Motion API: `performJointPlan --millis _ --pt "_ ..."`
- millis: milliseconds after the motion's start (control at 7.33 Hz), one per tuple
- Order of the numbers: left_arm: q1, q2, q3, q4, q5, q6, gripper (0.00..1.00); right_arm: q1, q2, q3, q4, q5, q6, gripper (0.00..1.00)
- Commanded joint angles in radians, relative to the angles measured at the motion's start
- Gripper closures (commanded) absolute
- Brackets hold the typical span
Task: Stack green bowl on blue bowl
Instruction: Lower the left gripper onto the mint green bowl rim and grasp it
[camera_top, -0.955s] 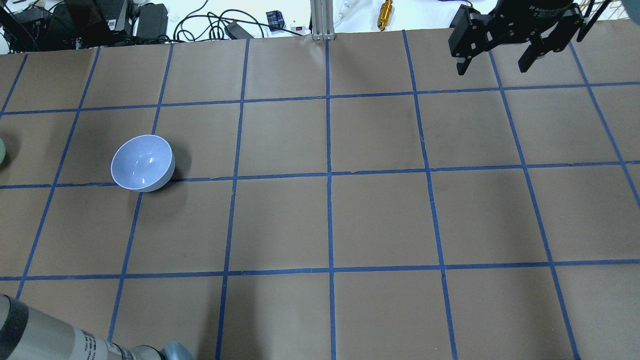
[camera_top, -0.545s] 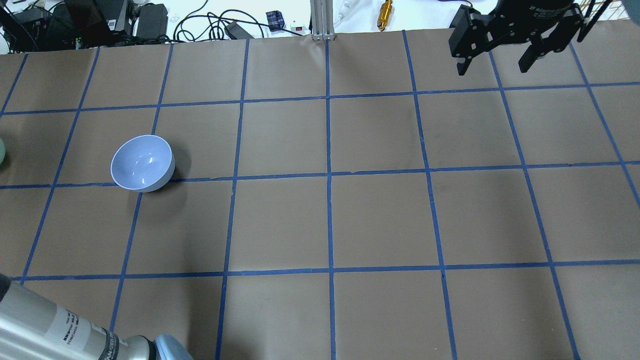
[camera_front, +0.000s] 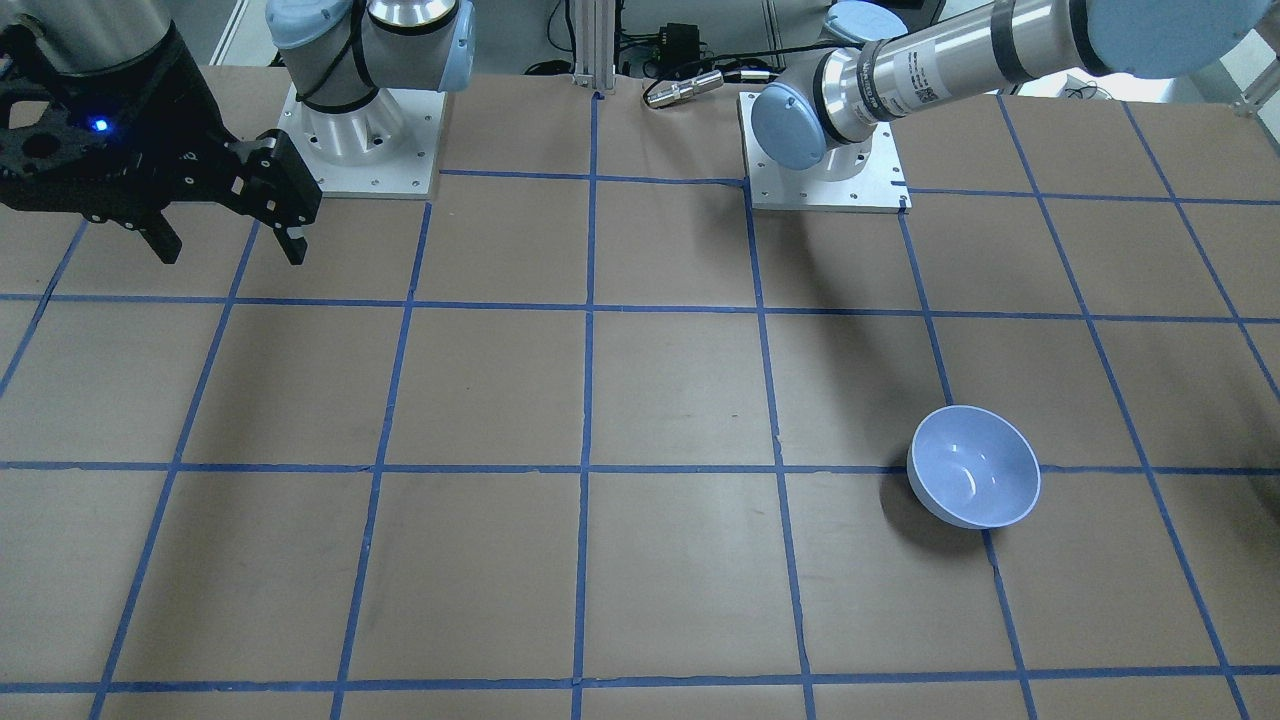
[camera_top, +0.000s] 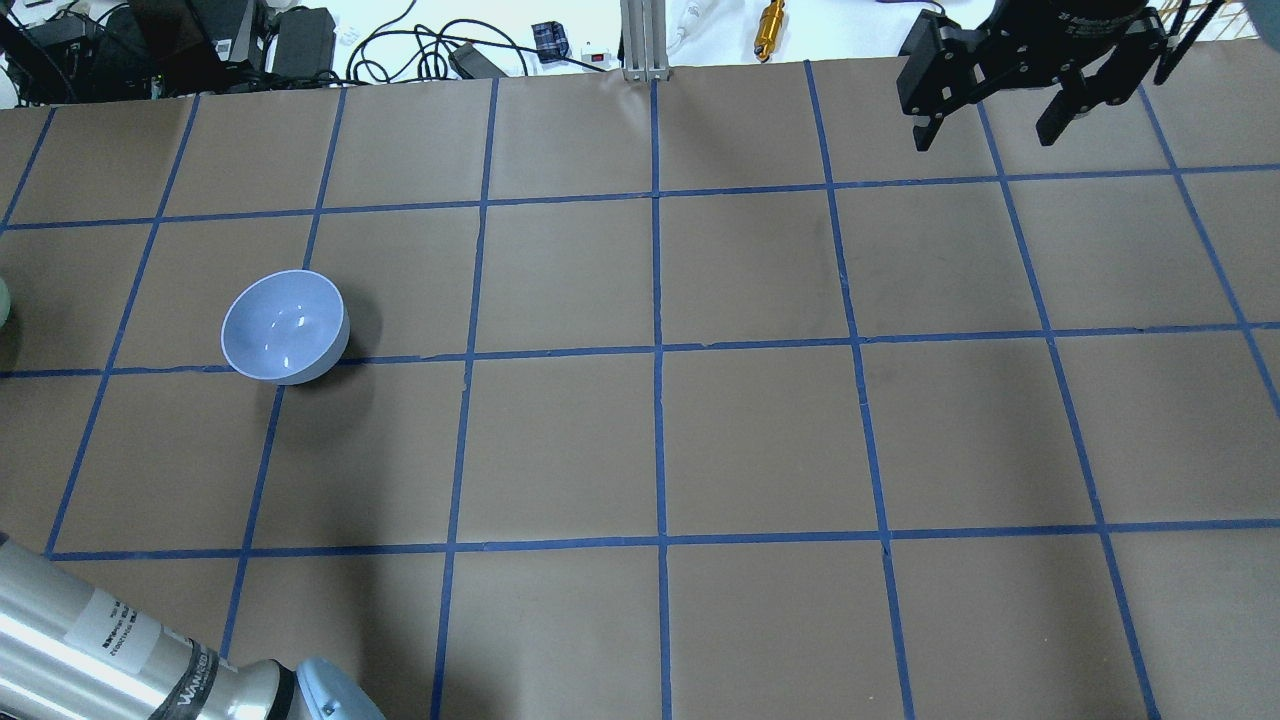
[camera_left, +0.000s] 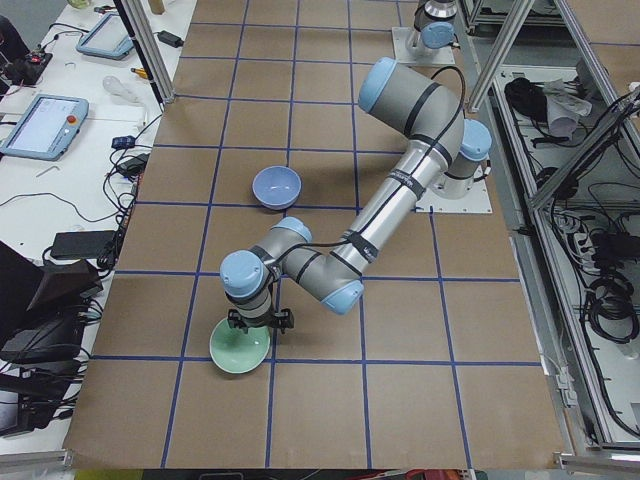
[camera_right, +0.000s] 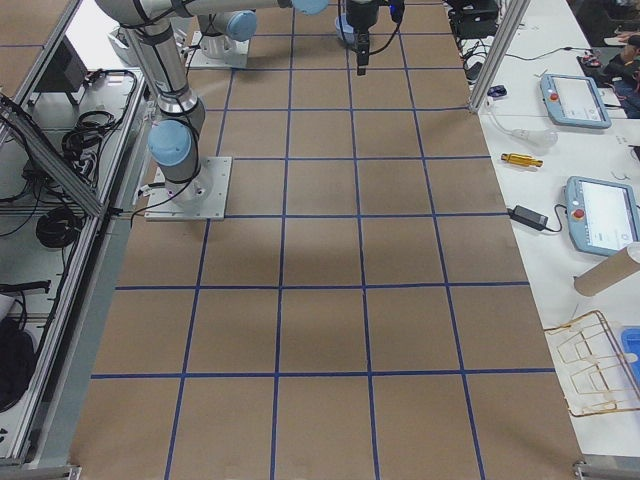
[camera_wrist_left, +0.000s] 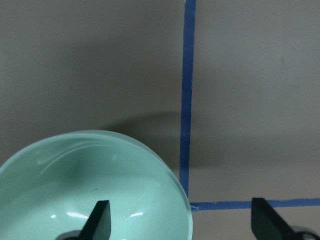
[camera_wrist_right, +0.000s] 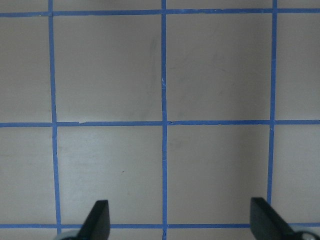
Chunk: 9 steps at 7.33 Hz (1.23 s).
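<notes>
Well, both bowls stand upright on the brown-papered table (camera_top: 760, 440), and both hold nothing. The blue bowl (camera_top: 285, 326) sits on the robot's left half of the table. Its base rests right on a line of the blue tape (camera_top: 657, 300) grid, and light glints on its glossy inside. The green bowl (camera_left: 240, 350) is further out toward the table's end on the robot's left, well apart from the blue one. From the overhead camera only a sliver of it peeks in at the left edge.

The left arm (camera_left: 400, 190) stretches out low across the table and folds down, so the left gripper (camera_left: 258, 322) hangs right over the green bowl's rim. In the left wrist camera its jaws stand wide apart. One fingertip (camera_wrist_left: 100, 222) shows over the bowl's pale green inside and the other over bare paper past the rim, so the bowl's wall on that side lies between them. Nothing is gripped, and I can't tell whether either finger touches the bowl. A crossing of two tape lines lies just beside the bowl's rim.

The right gripper (camera_top: 985, 135) hangs high above the middle of the robot's right half of the table, well away from both bowls. Its jaws are spread wide with nothing between them, and its wrist camera sees only paper and tape squares below.
</notes>
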Motion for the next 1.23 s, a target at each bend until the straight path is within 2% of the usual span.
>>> performJointPlan --millis 0,273,409,545,682,818,1091 --pt "0.022 -0.050 0.016 0.016 -0.028 0.034 0.02 0.000 -0.002 0.000 0.000 0.000 0.000 0.00" --pt "0.032 -0.079 0.025 0.034 -0.050 0.068 0.06 0.000 0.000 0.000 0.000 0.000 0.000 0.00" --pt "0.034 -0.083 0.027 0.046 -0.051 0.069 0.36 0.000 0.000 0.000 0.000 0.002 0.000 0.00" --pt "0.034 -0.086 0.027 0.051 -0.075 0.074 0.55 0.000 0.000 0.000 0.000 0.000 0.000 0.00" --pt "0.034 -0.084 0.027 0.051 -0.074 0.074 0.96 0.000 0.000 0.000 0.000 0.002 0.000 0.00" --pt "0.035 -0.083 0.025 0.051 -0.074 0.074 1.00 0.000 0.000 0.000 0.000 0.002 0.000 0.00" --pt "0.034 -0.052 0.015 0.042 -0.073 0.053 1.00 0.000 0.000 0.000 0.000 0.002 0.000 0.00"
